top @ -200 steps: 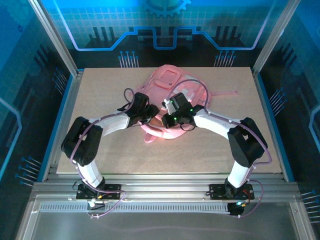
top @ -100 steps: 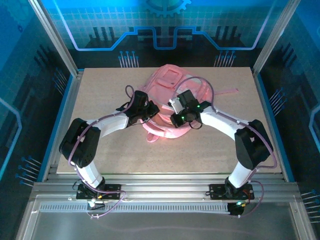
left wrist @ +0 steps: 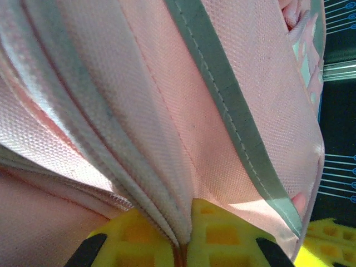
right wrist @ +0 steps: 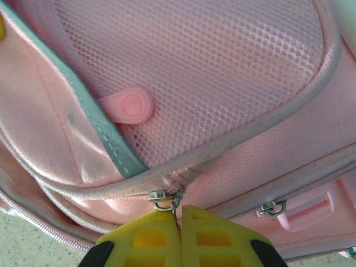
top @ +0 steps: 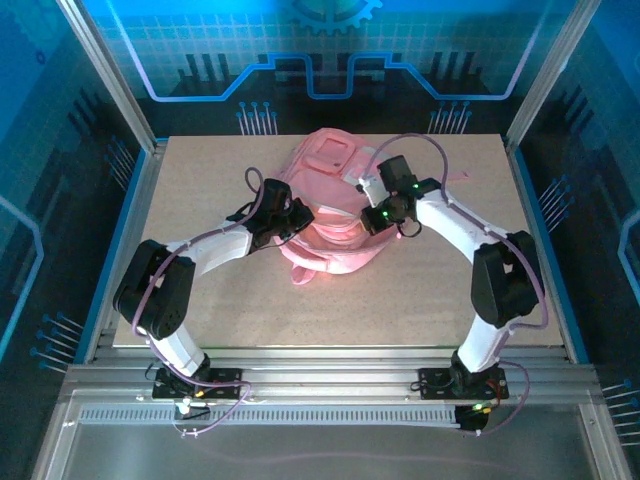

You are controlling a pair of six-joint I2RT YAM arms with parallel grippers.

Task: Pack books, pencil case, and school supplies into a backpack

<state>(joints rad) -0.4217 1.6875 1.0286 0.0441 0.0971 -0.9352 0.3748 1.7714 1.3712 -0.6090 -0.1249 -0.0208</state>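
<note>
On the 3 o'clock flank of the backpack, pinches the zipper pull with the right gripper, jaws closed on its metal loop. Across at 9 o'clock, clamps a fold of the zipper seam with the left gripper, likewise shut tight on fabric. Lies mid-table between both arms, long axis roughly 12 to 6. Probably calls for drawing the zipper pull along its seam, away from the braced left side. Needs no reach, being already in the right arm's grasp. Cannot tell which way along the seam.
</note>
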